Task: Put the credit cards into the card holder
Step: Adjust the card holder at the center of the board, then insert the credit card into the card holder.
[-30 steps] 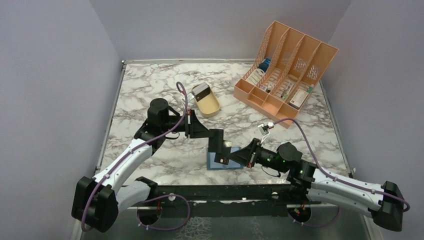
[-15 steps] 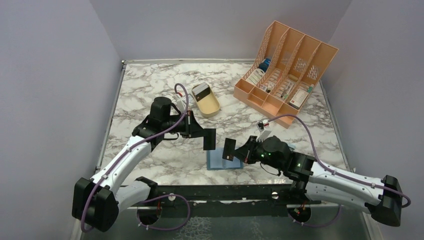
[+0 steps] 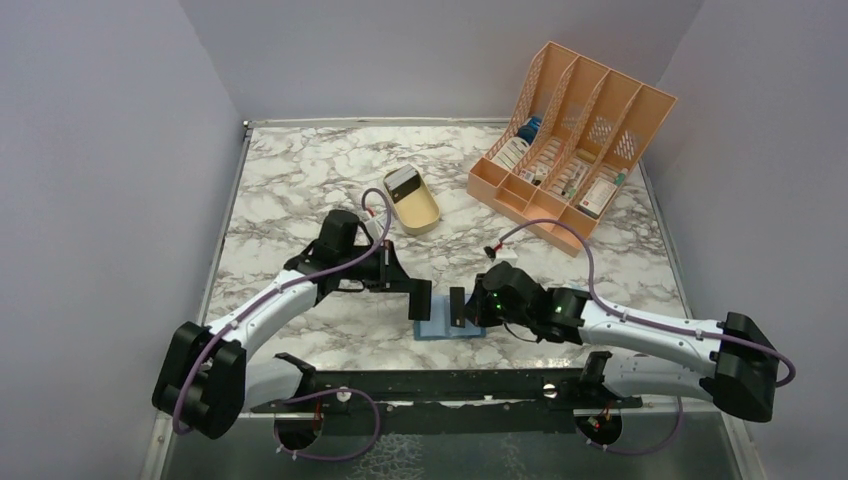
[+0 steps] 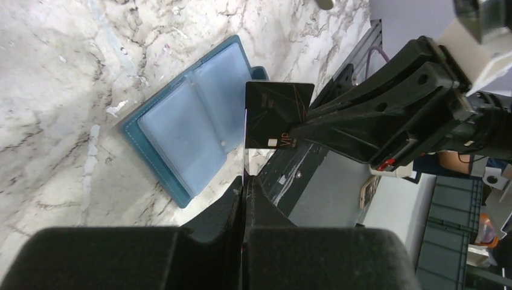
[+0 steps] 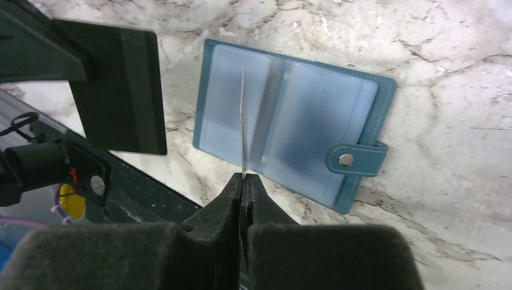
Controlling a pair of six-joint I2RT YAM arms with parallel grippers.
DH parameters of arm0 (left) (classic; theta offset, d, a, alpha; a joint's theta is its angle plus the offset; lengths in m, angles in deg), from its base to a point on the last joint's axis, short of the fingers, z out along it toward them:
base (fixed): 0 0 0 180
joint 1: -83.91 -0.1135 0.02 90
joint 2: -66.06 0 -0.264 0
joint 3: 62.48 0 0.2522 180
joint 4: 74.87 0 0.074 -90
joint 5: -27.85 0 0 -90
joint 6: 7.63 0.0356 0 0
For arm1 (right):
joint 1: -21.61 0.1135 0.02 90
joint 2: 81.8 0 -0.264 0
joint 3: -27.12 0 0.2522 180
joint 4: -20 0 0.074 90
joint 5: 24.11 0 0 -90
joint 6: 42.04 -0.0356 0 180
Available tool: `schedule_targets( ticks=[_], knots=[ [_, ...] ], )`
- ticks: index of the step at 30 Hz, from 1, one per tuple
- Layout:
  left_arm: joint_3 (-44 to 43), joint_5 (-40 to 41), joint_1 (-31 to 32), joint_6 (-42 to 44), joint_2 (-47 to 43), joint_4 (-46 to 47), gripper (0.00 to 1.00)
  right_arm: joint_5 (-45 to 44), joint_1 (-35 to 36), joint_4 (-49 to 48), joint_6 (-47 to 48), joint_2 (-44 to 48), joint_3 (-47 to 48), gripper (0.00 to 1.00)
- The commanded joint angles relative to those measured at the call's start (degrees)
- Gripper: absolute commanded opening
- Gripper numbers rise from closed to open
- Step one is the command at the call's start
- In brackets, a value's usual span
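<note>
The card holder lies open on the marble near the front edge, its pale blue pockets facing up and its snap tab on one side. My left gripper is shut on a black credit card that stands upright just left of the holder. The left wrist view shows that card edge-on. My right gripper is shut on a second black credit card, marked VIP, held upright over the holder. In its own wrist view that card appears as a thin edge above the pockets.
A tan oval tray with a pale card on its rim sits behind the left arm. An orange slotted file rack with small items stands at the back right. The black base rail runs along the near edge just below the holder.
The two cards, close together a second ago, have drawn apart, one in each gripper. Both grippers have moved nearer and lower, beside and over the open holder.
</note>
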Motion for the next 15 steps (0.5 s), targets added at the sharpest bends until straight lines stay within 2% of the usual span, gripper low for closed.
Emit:
schedule_targets(
  ticks=[1, 8, 15],
  knots=[
    [1.4, 3.0, 4.1, -4.9, 2.3, 7.3, 0.0, -4.3, -1.5, 4.1, 2.9, -1.1, 3.4, 0.01],
    [3.3, 6.4, 8.7, -13.0, 7.7, 17.0, 0.0, -5.1, -5.2, 5.7, 6.5, -1.6, 4.1, 0.01],
    [3.9, 7.4, 10.0, -14.9, 14.0, 22.0, 0.0, -2.6, -6.9, 3.7, 7.5, -1.8, 1.9, 0.01]
  ],
)
